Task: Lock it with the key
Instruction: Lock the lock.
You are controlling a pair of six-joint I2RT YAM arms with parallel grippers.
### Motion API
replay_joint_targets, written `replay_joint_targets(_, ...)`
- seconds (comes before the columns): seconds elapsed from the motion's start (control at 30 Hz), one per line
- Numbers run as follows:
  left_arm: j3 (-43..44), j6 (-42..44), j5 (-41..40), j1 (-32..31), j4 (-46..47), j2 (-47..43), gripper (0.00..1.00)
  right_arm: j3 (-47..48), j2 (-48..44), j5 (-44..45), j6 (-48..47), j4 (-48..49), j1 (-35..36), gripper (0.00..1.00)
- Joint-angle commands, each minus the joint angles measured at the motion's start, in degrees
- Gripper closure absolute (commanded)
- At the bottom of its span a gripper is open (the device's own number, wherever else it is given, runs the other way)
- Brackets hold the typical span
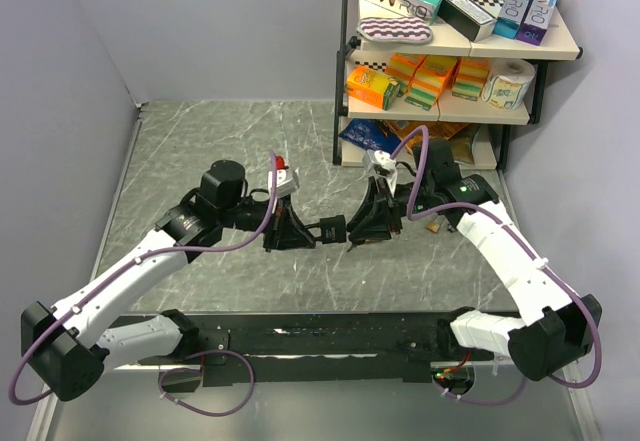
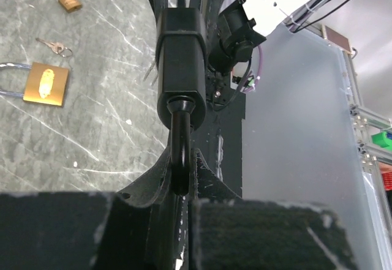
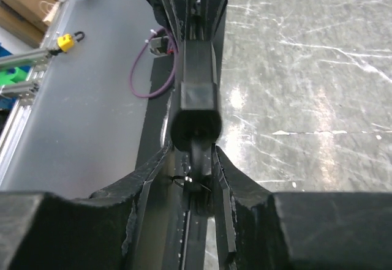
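A black padlock [image 1: 331, 229] hangs in the air between my two grippers at mid-table. In the left wrist view its body [image 2: 180, 62] points away and its black shackle [image 2: 179, 147] runs down between the fingers. My left gripper [image 2: 182, 175] is shut on that shackle and also shows in the top view [image 1: 305, 233]. In the right wrist view the padlock's end [image 3: 197, 108] faces the camera, with a dark key [image 3: 199, 160] sticking out of it between the fingers. My right gripper [image 3: 199, 175] is closing on the key and also shows in the top view [image 1: 357, 232].
A large brass padlock [image 2: 46, 84], a small brass padlock [image 2: 68, 2] and a loose key bunch [image 2: 55, 46] lie on the marble table. A shelf rack [image 1: 455, 51] with boxes stands at the back right. A black rail [image 1: 320, 341] runs along the near edge.
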Motion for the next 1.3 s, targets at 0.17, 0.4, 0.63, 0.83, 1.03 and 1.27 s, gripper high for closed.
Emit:
replay_joint_targets(0.17, 0.13, 1.35, 5.13, 2.64, 4.29, -1.58, 0.99, 2.29, -1.21, -0.52, -4.14, -4.14, -4.10, 1.00)
replay_joint_targets(0.4, -0.05, 2.40, 6.54, 4.40, 3.14, -1.40, 0.99, 3.08, -0.42, -2.46, -6.95, -8.19, -8.23, 1.00)
replay_joint_targets(0.63, -0.58, 2.14, 7.42, 7.12, 2.70, -1.84, 0.99, 2.56, -0.16, -2.47, -6.08, -7.23, -9.82, 1.00)
replay_joint_targets(0.83, -0.23, 4.69, 8.03, 9.58, -1.25, -2.80, 0.99, 3.69, 0.89, -2.73, -7.21, -8.71, -11.75, 1.00)
replay_joint_targets(1.03, -1.10, 6.97, 9.09, 13.01, -4.50, -3.68, 0.99, 5.02, 2.56, -4.39, -8.88, -12.05, -14.83, 1.00)
replay_joint_targets(1.27, -2.68, 6.48, 8.39, 16.00, -5.13, -4.56, 0.99, 1.87, 2.32, 0.59, -4.00, -3.24, -15.54, 1.00)
